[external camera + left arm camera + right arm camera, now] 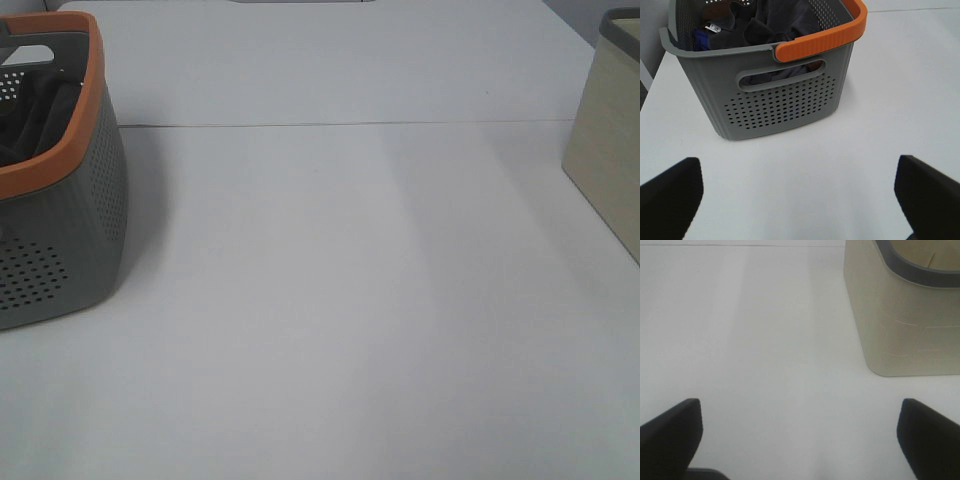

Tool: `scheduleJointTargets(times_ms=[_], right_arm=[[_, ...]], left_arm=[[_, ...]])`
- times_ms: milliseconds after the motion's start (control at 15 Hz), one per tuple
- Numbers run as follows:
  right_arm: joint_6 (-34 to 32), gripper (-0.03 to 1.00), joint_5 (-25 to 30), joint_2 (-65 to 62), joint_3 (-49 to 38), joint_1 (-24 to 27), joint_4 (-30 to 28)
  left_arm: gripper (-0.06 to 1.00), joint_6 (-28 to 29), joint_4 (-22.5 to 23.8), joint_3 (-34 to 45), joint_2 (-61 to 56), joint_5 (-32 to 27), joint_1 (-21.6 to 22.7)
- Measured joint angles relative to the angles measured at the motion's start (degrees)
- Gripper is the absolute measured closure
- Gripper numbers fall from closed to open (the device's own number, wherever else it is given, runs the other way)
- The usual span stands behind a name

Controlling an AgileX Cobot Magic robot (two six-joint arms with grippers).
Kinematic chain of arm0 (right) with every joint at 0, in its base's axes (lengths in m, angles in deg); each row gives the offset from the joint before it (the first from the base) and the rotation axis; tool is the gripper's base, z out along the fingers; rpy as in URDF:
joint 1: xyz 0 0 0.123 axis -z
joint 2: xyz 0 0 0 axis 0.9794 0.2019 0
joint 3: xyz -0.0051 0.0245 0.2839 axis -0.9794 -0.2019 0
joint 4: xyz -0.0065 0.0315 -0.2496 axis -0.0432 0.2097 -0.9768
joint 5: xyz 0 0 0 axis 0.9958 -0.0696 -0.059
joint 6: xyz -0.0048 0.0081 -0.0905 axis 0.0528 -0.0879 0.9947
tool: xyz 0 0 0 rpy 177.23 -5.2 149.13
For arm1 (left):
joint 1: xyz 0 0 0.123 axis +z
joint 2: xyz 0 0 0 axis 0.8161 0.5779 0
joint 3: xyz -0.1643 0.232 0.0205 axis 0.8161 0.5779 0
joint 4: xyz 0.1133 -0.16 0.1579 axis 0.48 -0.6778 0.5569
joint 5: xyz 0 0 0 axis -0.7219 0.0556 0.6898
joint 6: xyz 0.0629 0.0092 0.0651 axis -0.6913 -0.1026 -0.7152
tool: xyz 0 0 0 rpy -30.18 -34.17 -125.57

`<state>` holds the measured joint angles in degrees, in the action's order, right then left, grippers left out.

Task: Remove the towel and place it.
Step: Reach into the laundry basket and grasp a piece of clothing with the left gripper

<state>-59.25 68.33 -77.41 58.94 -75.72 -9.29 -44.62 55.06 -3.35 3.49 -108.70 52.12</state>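
The towel (775,25) sits bunched in the grey basket (785,105) beside a blue cloth (701,40). I think the dark folds are it, though its edges are unclear. My left end effector (799,197) faces the basket, jaws wide and empty, placed to reach in. The right end effector (800,437), equally wide and empty, hangs near the beige bin (900,330) on the table (755,340).

A white table (330,300), crossed by a thin seam, carries a grey perforated basket (95,230) with an orange rim. Well apart from the basket stands a beige bin (605,170) with a dark rim.
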Motion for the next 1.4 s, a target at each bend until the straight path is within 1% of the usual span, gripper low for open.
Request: scheduleJointTargets(times_ms=[1400], right_arm=[[0.00, 0.01, 0.00, 0.00, 0.00, 0.00, 0.00]], left_arm=[[-0.04, 0.00, 0.57, 0.00, -0.06, 0.00, 0.00]])
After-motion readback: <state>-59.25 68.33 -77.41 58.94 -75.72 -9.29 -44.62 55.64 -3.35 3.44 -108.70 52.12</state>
